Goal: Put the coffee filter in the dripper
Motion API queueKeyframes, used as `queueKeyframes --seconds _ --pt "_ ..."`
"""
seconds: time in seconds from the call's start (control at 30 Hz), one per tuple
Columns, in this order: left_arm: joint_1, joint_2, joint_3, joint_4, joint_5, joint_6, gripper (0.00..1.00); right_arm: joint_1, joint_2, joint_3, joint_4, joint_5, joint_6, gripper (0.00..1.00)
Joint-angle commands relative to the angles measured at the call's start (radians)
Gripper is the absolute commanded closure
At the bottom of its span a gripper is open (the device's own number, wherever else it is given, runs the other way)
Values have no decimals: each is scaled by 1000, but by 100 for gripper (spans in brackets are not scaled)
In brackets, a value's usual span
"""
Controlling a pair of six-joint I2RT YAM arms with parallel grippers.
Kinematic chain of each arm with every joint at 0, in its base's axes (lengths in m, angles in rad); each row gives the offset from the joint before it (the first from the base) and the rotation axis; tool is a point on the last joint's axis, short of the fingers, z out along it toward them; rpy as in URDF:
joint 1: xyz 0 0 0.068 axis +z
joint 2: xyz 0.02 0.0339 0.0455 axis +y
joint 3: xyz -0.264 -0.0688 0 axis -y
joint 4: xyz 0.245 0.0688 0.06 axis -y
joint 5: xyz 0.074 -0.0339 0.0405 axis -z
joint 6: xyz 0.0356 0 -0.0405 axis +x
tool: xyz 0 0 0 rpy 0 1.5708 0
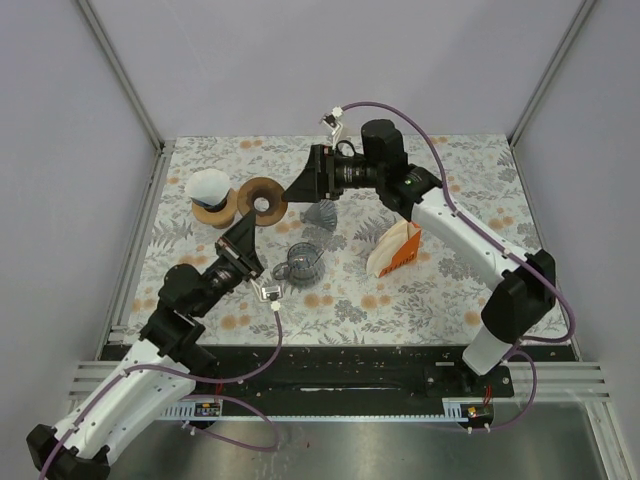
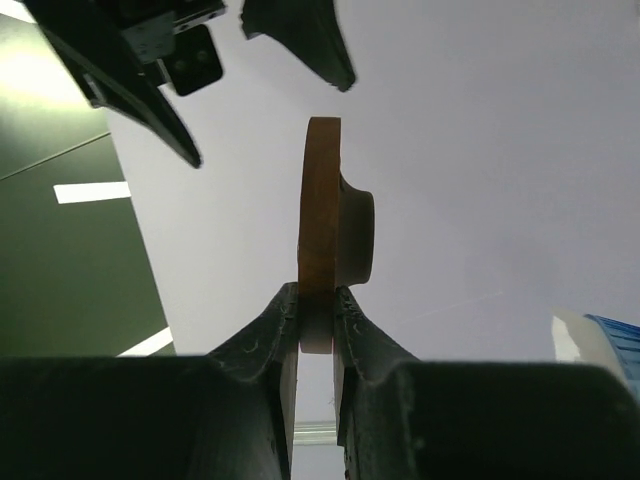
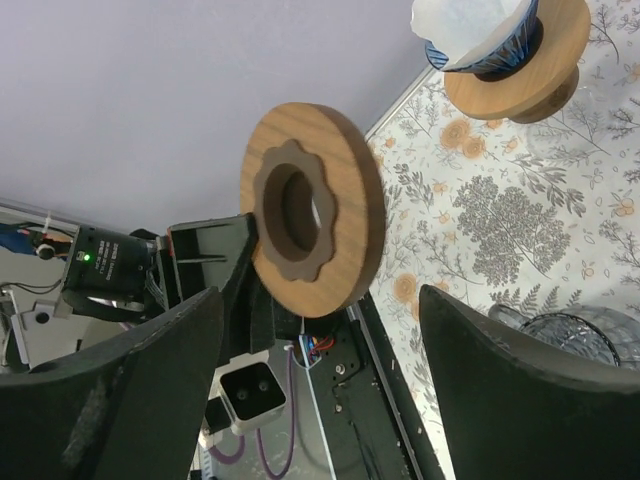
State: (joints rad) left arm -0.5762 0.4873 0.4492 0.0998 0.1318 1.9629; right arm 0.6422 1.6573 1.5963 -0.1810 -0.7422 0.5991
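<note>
A wooden ring (image 1: 262, 199) with a scalloped inner collar is held roughly flat above the mat by my left gripper (image 1: 249, 229), which is shut on its rim (image 2: 319, 220). A white paper filter (image 1: 208, 184) sits in a blue dripper on a second wooden ring at the left; it also shows in the right wrist view (image 3: 466, 27). My right gripper (image 1: 304, 181) is open and empty, just right of the held ring, facing it (image 3: 310, 205). Its fingers (image 3: 150, 380) stand wide apart.
A ribbed glass cone (image 1: 320, 213) lies mid-mat. A glass cup (image 1: 300, 265) stands nearer me. An orange holder with white filters (image 1: 394, 250) stands right of centre. Frame posts border the floral mat (image 1: 450, 290).
</note>
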Motion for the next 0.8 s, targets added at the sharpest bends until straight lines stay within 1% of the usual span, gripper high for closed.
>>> queueKeyframes --seconds 0.0,0.07,0.13,0.2,0.23,0.27,0.3,0.4,0.47,0.57,0.7,0.73,0.77 --pt "-2 7 -3 261 65 185 100 5 25 14 86 -40 51 14" --pt "-4 8 -6 275 66 185 100 5 44 16 89 -43 54 16" --pt "-2 5 -10 270 72 183 100 5 68 21 126 -86 91 22" --pt "-2 -3 -21 271 89 188 100 5 96 28 170 -130 145 34" --pt "-1 -4 -26 270 94 191 100 5 107 34 216 -146 160 42" --pt "-2 -7 -29 270 97 194 100 5 111 39 221 -152 169 50" --pt "-4 -7 -32 268 98 195 100 5 111 42 227 -152 174 54" --pt "-2 -6 -33 270 86 192 100 8 107 28 285 -178 211 59" --pt "-2 0 -32 278 83 186 100 11 111 24 317 -198 241 66" --pt "-4 13 -33 290 78 185 100 16 117 24 319 -210 251 81" --pt "-4 5 -35 264 55 191 100 13 114 30 276 -204 211 100" --pt "-1 5 -37 253 46 195 100 10 113 30 267 -198 203 100" --pt "-1 5 -34 238 31 205 93 2 111 27 261 -192 200 100"
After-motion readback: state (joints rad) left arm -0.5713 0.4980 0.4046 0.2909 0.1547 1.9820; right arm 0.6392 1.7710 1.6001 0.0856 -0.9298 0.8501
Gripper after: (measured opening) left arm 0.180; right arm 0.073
